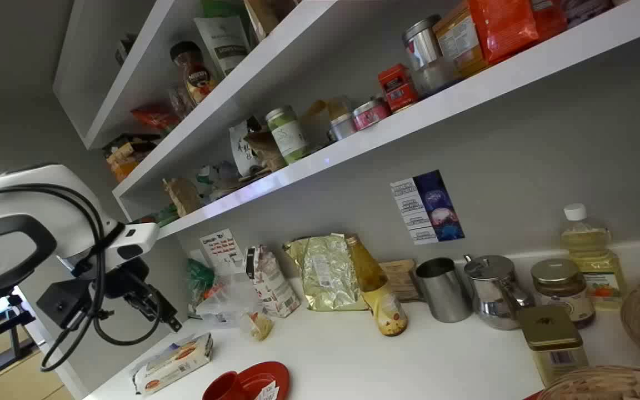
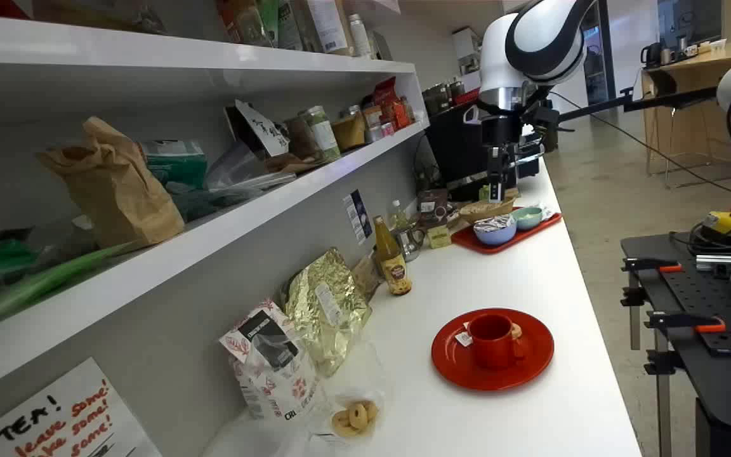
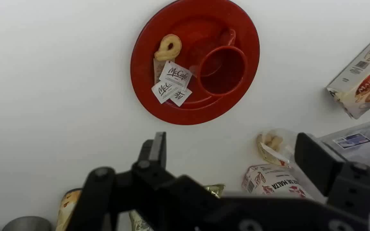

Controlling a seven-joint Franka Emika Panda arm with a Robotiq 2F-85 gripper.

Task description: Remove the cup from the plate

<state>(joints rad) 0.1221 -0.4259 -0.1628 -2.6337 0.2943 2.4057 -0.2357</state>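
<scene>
We judge this the approach: our empty fingers [image 3: 315,163] stand wide apart, higher than the plate [image 3: 191,117]. The cup [image 3: 222,70] stands upright on it; next we should align and descend.

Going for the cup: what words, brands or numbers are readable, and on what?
"McCafé": white packets on the red plate.
"DE MALTA": white-and-red bag, first word partial.
"TEA! leave some! take some! … some!": paper sheet.
"NESCAFÉ": dark-lidded shelf jar.
"MARI…": biscuit packet, ending unclear.
Too small or blurred: wall flyer, yellow bottle, all other text and numbers.
</scene>
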